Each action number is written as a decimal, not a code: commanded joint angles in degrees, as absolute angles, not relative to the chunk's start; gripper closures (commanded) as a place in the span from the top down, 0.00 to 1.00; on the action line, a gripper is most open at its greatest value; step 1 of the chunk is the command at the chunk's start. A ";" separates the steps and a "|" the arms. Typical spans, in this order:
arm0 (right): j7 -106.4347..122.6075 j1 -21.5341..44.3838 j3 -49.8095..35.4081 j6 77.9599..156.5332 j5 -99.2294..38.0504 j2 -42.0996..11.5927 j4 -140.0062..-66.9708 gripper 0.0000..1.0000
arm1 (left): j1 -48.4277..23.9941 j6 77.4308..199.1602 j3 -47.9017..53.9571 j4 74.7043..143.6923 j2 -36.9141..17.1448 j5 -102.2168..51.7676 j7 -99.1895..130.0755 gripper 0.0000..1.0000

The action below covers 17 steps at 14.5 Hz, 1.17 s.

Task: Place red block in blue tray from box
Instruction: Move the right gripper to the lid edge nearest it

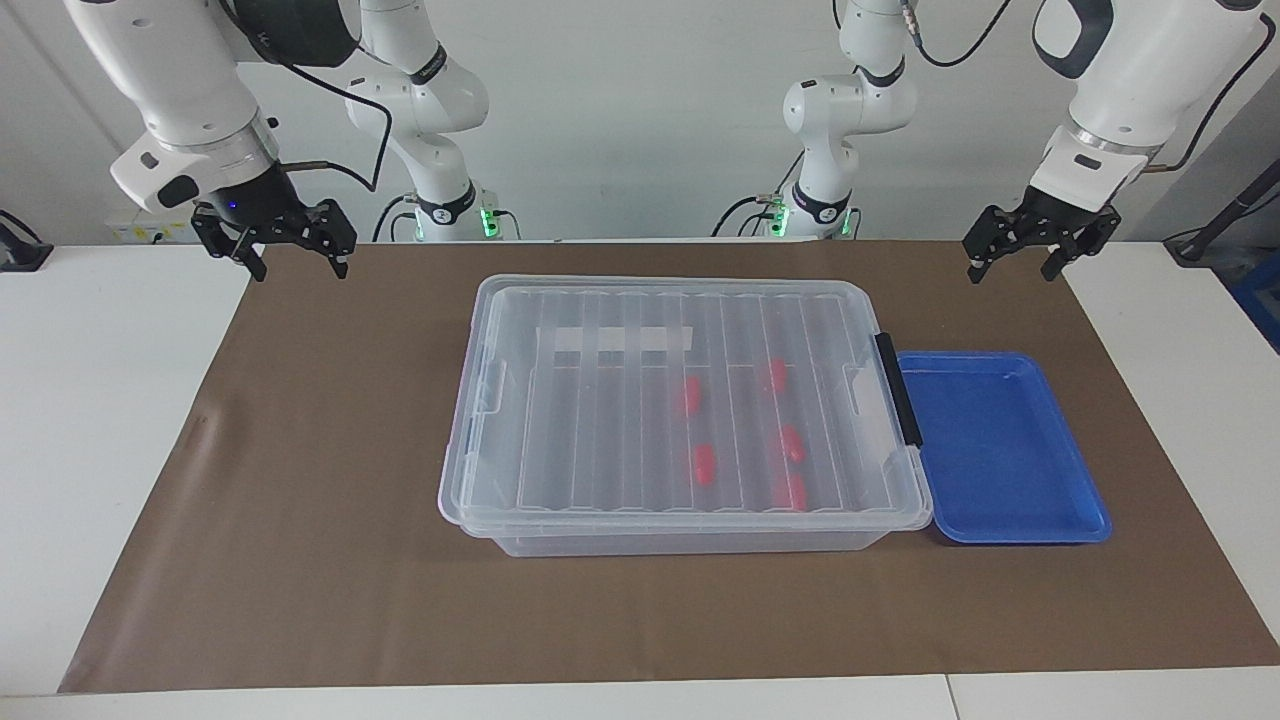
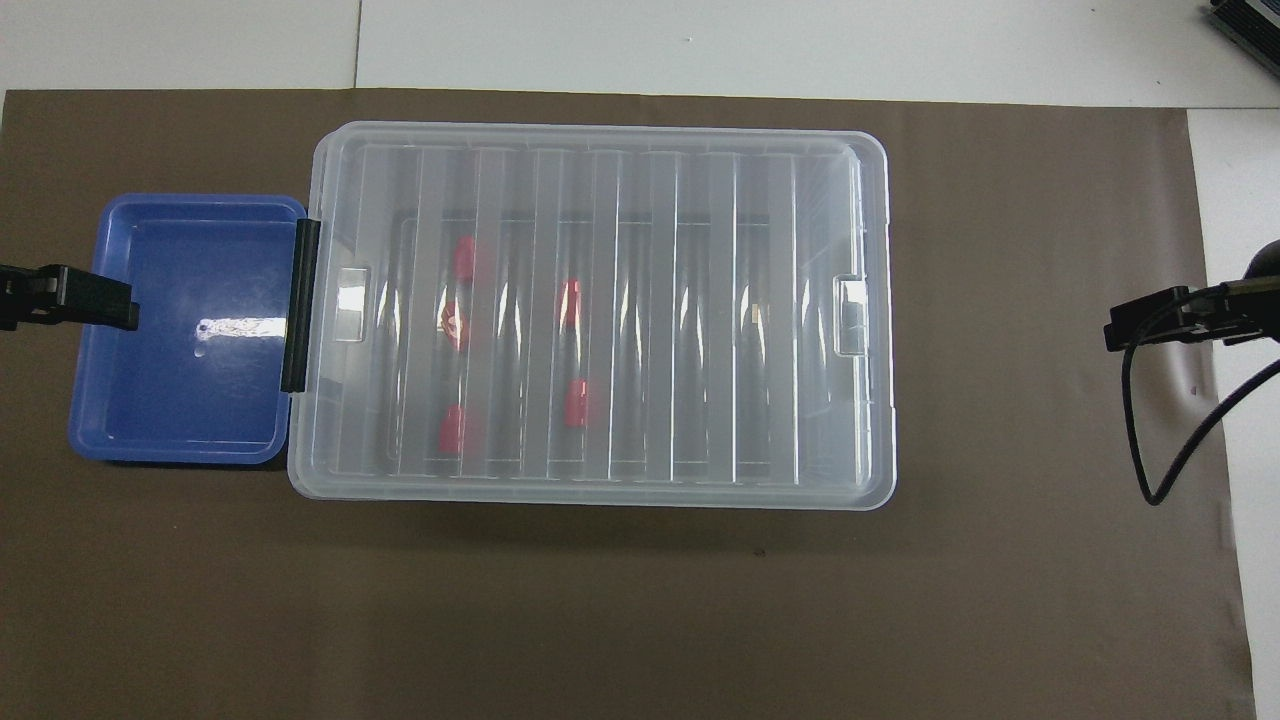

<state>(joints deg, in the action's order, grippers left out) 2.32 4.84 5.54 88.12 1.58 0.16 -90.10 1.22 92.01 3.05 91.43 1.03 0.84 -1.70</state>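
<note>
The box (image 1: 680, 530) is a large clear bin in the middle of the brown mat, with its ribbed lid (image 2: 600, 310) on. Through the lid I see several red blocks, one of them (image 1: 705, 463) (image 2: 570, 303) lying near the middle of the box. The blue tray (image 1: 1000, 450) (image 2: 180, 400) lies empty beside the box at the left arm's end, touching its black clip handle (image 1: 898, 390). My left gripper (image 1: 1012, 268) hangs open, high over the mat by the tray's outer rim. Over the mat at the other end, my right gripper (image 1: 300, 265) also hangs open and holds nothing.
The brown mat (image 1: 300, 560) covers most of the white table (image 1: 90, 450). A black cable (image 2: 1170, 440) loops down from the right arm's wrist. A white strip (image 1: 615, 340) of glare marks the blue tray.
</note>
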 commanded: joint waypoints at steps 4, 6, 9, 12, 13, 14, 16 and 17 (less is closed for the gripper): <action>1.41 4.75 4.92 89.73 0.62 1.41 -92.02 1.00 | 1.23 93.43 2.90 93.69 2.72 0.00 -1.05 1.00; 0.53 5.71 4.57 93.32 0.62 1.84 -94.64 1.00 | 1.14 93.43 2.90 93.78 2.72 0.00 -1.05 1.00; -5.16 10.09 4.57 103.94 0.53 4.13 -103.77 1.00 | 1.14 93.34 2.90 93.78 2.72 0.00 -0.97 1.00; -10.36 14.31 4.57 111.69 0.53 1.86 -106.43 1.00 | 1.14 94.21 2.90 94.04 2.72 0.09 -1.32 1.00; -11.42 15.20 4.57 113.27 0.44 0.71 -106.44 1.00 | 1.14 94.39 2.90 93.78 2.64 0.09 -1.41 1.00; -11.86 15.99 4.57 114.60 0.35 -0.34 -106.61 1.00 | 0.97 94.74 2.90 93.78 2.55 0.09 -1.15 1.00; -12.13 16.52 4.57 116.71 -0.61 -2.01 -107.13 1.00 | 0.70 95.19 2.90 93.78 2.64 0.09 -1.05 1.00; -12.30 16.44 4.57 117.59 -3.40 -2.54 -107.57 1.00 | 0.79 95.10 2.90 93.61 2.64 0.09 -1.05 1.00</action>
